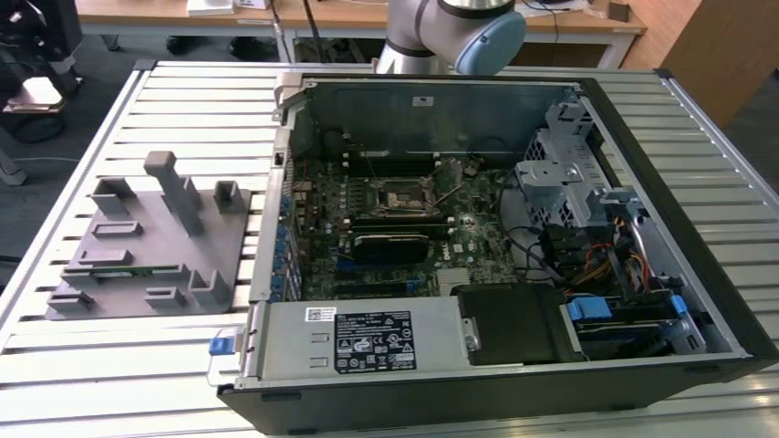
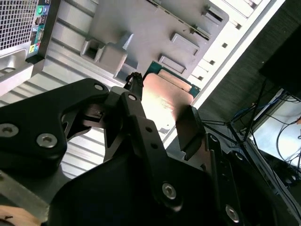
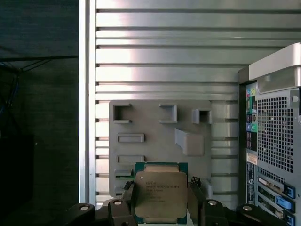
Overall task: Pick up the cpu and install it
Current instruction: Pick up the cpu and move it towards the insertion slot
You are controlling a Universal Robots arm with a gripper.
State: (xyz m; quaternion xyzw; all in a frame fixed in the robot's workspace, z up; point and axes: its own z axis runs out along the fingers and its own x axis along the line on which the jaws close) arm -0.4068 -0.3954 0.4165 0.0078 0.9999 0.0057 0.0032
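1. Exterior view: this one gives me the inside of the open computer case [image 1: 681,182], which stands on the slatted table [image 1: 73,365].
   - The motherboard [image 1: 365,219] lies flat in the case, with the socket [image 1: 402,194] near the frame's centre.
   - The grey tray [image 1: 134,265] with its upright posts sits on the exterior view's left, just beside the case.
   - Of the arm [image 1: 457,32] I see a grey link and a blue-capped joint at the upper centre of the frame, beyond the case's far wall.

2. Second wrist view: here I get the grasp from close in and at a slant.
   - The gripper [image 2: 162,103] is clenched on the cpu [image 2: 164,92], with one black finger at each of two opposite edges.
   - The chip's shiny top faces the camera and a thin green edge shows along its far side.
   - The tray lies beyond the cpu, apart from it, on the table slats.

3. First wrist view: this one looks squarely at the chip's metal top.
   - The cpu [image 3: 161,190] sits between the black fingers [image 3: 128,201] of the gripper [image 3: 162,202].
   - The tray [image 3: 155,136] is behind it, and the case's perforated rear panel [image 3: 275,141] stands beside the tray.
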